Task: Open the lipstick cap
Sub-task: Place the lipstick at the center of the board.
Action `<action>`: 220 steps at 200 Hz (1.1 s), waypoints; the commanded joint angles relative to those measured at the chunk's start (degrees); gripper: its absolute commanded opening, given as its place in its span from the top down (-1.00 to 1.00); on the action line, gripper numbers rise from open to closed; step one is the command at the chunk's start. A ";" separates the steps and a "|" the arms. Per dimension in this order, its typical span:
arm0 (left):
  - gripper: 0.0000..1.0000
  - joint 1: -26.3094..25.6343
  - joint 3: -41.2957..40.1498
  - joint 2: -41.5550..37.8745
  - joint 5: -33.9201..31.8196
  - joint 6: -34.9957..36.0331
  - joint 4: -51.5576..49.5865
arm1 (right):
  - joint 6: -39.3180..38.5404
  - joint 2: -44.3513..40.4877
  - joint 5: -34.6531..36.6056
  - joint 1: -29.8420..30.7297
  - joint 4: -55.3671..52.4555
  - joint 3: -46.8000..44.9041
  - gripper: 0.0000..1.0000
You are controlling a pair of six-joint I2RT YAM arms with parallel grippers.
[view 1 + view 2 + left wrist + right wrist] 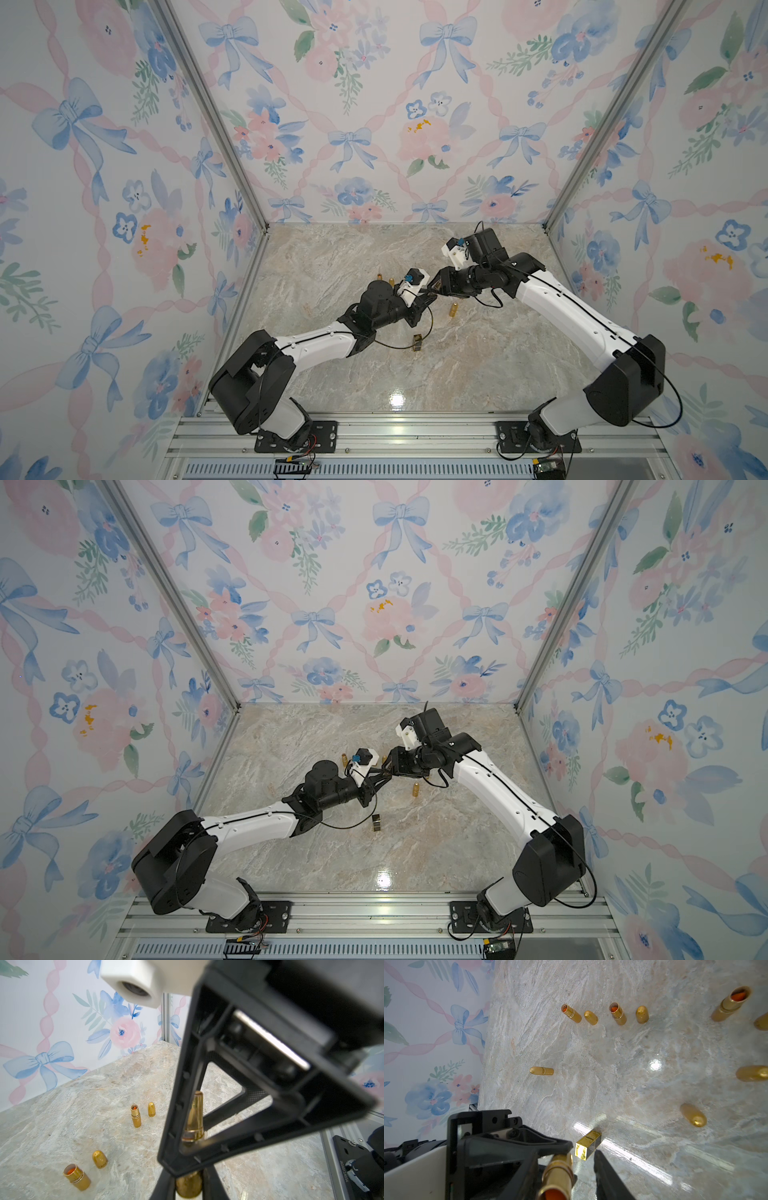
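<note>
while the left gripper (188, 1190) clamps the lower body of a gold lipstick (193, 1118) in mid-air above the marble table (633, 1084), the right gripper (569, 1159) straddles the tube's free end, its jaws narrow but not closed: in the right wrist view a strip of table shows between one finger (608, 1178) and the tube. orange shows at the end facing that camera, so whether the tube is capped cannot be told for certain. the step in hand looks like the right gripper's bite on the free end. it would go best taken beyond the ringed collar (192, 1135), square to the tube, then drawn straight along the tube's axis, away from the left gripper, which should hold rigid. polished gold is likely slippery; a skewed pull could wrench the tube loose over the opened tubes (617, 1013) and loose caps (642, 1014) standing on the table.
</note>
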 commanded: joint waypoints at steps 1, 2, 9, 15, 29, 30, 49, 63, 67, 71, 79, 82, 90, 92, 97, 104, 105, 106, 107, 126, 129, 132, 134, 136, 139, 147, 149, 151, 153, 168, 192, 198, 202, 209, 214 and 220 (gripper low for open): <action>1.00 -0.35 0.96 -0.19 0.64 1.30 1.12 | -0.23 0.27 -0.30 0.59 1.21 0.35 0.18; 1.00 -0.35 0.96 -0.20 0.64 1.30 1.12 | -0.25 0.26 -0.29 0.59 1.26 0.30 0.19; 1.00 -0.35 1.04 -0.16 0.64 1.34 1.12 | -0.41 0.25 -0.29 0.59 1.31 0.15 0.21; 1.00 -0.38 1.05 -0.04 0.49 1.34 1.12 | -0.54 0.25 -0.29 0.59 1.39 0.06 0.23; 1.00 -0.36 1.14 0.05 0.51 1.36 1.12 | -0.64 0.25 0.06 0.59 1.40 -0.09 0.29; 1.00 -0.36 1.14 0.10 0.49 1.38 1.12 | -0.67 0.25 0.06 0.55 1.40 -0.10 0.30; 1.00 -0.39 1.14 0.17 -0.33 1.43 1.12 | -0.75 0.27 -0.38 0.60 1.06 0.02 0.35; 1.00 -0.35 1.14 0.18 -1.45 1.35 1.12 | -0.92 0.03 -0.04 0.50 0.96 -0.11 0.40; 1.00 -0.35 1.14 0.18 -1.82 1.39 1.12 | -0.90 -0.08 0.26 0.50 0.88 -0.20 0.41; 1.00 -0.36 1.14 0.31 -2.12 1.31 1.12 | -0.81 -0.21 0.38 0.43 0.94 -0.28 0.42; 1.00 -0.35 1.23 0.41 -2.64 1.23 1.12 | -0.62 -0.35 0.27 0.41 1.16 -0.37 0.45; 1.00 -0.35 1.29 0.53 -2.75 1.22 1.12 | -0.57 -0.44 0.24 0.41 1.26 -0.38 0.47; 1.00 -0.39 1.39 0.61 -2.87 1.13 1.12 | -0.52 -0.45 0.11 0.41 1.39 -0.38 0.49; 1.00 -0.36 1.40 0.67 -2.94 1.13 1.12 | -0.48 -0.45 0.14 0.41 1.40 -0.38 0.50; 1.00 -0.35 1.49 0.65 -3.08 0.99 1.12 | -0.42 -0.45 0.15 0.41 1.40 -0.25 0.52; 1.00 -0.35 1.57 0.69 -3.34 0.95 1.17 | -0.32 -0.45 0.15 0.41 1.33 -0.14 0.54; 1.00 -0.35 1.57 0.73 -3.37 0.95 1.14 | -0.34 -0.45 0.15 0.41 1.32 -0.12 0.54; 1.00 -0.39 1.58 0.75 -3.43 0.95 1.13 | -0.30 -0.45 0.11 0.41 1.36 -0.12 0.54; 1.00 -0.37 1.58 0.72 -3.46 0.95 1.13 | -0.28 -0.45 0.13 0.41 1.33 -0.12 0.54; 1.00 -0.35 1.58 0.68 -3.96 0.84 1.12 | -0.42 -0.54 0.38 0.41 1.14 0.24 0.59; 1.00 -0.39 1.58 0.73 -4.01 0.72 1.12 | -0.46 -0.60 0.52 0.41 1.05 0.34 0.59; 1.00 -0.36 1.58 0.71 -4.08 0.69 1.12 | -0.52 -0.59 0.63 0.41 0.98 0.42 0.60; 1.00 -0.35 1.58 0.76 -4.14 0.69 1.12 | -0.57 -0.62 0.73 0.41 0.94 0.48 0.60; 1.00 -0.35 1.62 0.77 -4.18 0.69 1.12 | -0.54 -0.60 0.80 0.41 0.89 0.54 0.61; 1.00 -0.35 1.65 0.77 -4.25 0.69 1.12 | -0.65 -0.62 0.92 0.41 0.81 0.64 0.61; 1.00 -0.40 1.67 0.82 -4.57 0.77 1.12 | -0.78 -0.62 1.24 0.41 0.54 0.89 0.63; 1.00 -0.38 1.67 0.85 -4.61 0.75 1.14 | -0.77 -0.62 1.28 0.41 0.52 0.93 0.63; 1.00 -0.36 1.67 0.79 -4.67 0.73 1.13 | -0.78 -0.62 1.36 0.41 0.54 0.98 0.63; 1.00 -0.35 1.71 0.80 -4.71 0.70 1.12 | -0.77 -0.62 1.40 0.41 0.52 1.02 0.63; 1.00 -0.35 1.84 0.94 -4.87 0.54 1.12 | -0.94 -0.71 2.18 0.34 0.19 1.50 0.65; 0.88 -0.36 2.06 1.25 -5.16 0.41 1.13 | -1.46 -0.66 3.08 0.24 -0.36 2.51 0.67; 0.81 -0.35 2.05 1.22 -5.33 0.37 1.12 | -1.45 -0.65 3.27 0.16 -0.49 2.74 0.67; 0.76 -0.35 2.04 1.25 -5.33 0.33 1.12 | -1.43 -0.63 3.54 0.07 -0.60 2.90 0.67; 0.58 -0.35 2.02 1.28 -5.42 0.30 1.14 | -1.54 -0.58 3.92 -0.10 -0.71 3.13 0.68; 0.44 -0.35 2.02 1.21 -5.54 0.26 1.12 | -1.66 -0.55 4.14 -0.20 -0.80 3.29 0.68; 0.26 -0.35 1.93 1.20 -5.68 0.26 1.12 | -1.78 -0.54 4.42 -0.42 -0.72 3.44 0.69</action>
